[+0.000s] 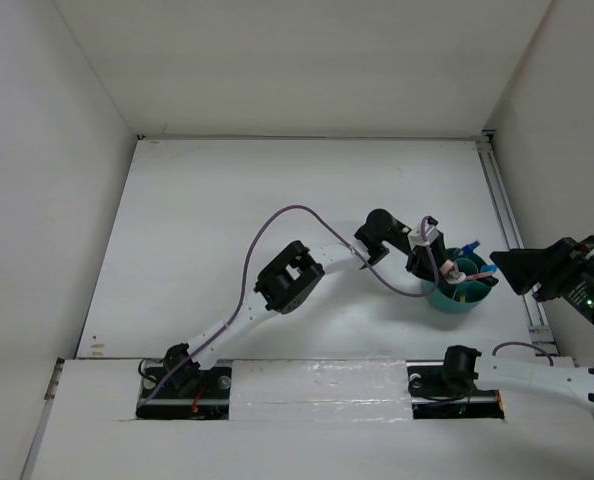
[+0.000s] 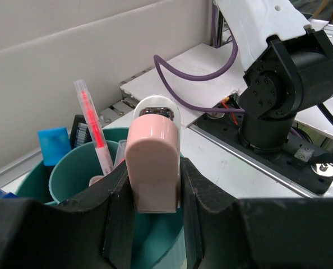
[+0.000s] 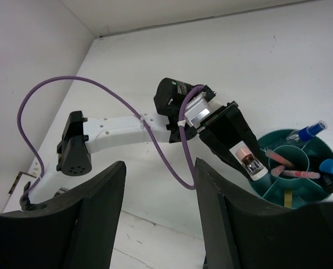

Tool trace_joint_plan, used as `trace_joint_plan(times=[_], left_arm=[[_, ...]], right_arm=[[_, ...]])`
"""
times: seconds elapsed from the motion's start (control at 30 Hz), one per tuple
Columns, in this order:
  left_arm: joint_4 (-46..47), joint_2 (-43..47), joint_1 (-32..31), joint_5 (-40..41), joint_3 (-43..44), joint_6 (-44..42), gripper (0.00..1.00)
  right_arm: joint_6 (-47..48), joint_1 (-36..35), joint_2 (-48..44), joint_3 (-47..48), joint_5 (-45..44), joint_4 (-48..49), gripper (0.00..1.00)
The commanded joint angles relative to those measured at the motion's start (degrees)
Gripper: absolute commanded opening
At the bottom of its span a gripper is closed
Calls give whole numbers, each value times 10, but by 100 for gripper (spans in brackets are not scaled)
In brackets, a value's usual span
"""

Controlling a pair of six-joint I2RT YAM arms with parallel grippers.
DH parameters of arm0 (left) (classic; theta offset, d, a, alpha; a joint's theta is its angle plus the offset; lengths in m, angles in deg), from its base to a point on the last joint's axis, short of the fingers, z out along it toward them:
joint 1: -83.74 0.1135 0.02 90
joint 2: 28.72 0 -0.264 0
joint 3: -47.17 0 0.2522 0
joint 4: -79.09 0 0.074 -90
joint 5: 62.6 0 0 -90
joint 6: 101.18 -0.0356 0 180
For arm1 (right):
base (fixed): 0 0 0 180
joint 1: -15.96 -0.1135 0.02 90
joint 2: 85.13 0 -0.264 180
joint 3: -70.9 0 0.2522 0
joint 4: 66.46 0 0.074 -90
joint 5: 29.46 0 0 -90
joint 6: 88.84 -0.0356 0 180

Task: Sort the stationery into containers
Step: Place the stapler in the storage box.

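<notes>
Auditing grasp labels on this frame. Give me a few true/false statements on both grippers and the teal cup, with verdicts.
1. The left gripper is clamped on a pink block above the teal cup. True.
2. The right gripper holds a highlighter. False: its jaws stand open with nothing between them, off to the side of the cup.
3. The cup lies tipped on its side. False: it stands upright.
4. A thin pink-red pencil stands in the cup's inner round compartment. True.
</notes>
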Motion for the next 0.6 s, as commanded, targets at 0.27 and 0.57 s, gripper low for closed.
trace_joint_plan(times=[0.27, 0.57], left_arm=[[145, 1, -2, 8, 5, 20, 3], [166, -4, -2, 19, 5, 39, 16]], right_arm=[[12, -4, -2, -7, 10, 28, 59], [12, -4, -2, -13, 22, 33, 59]])
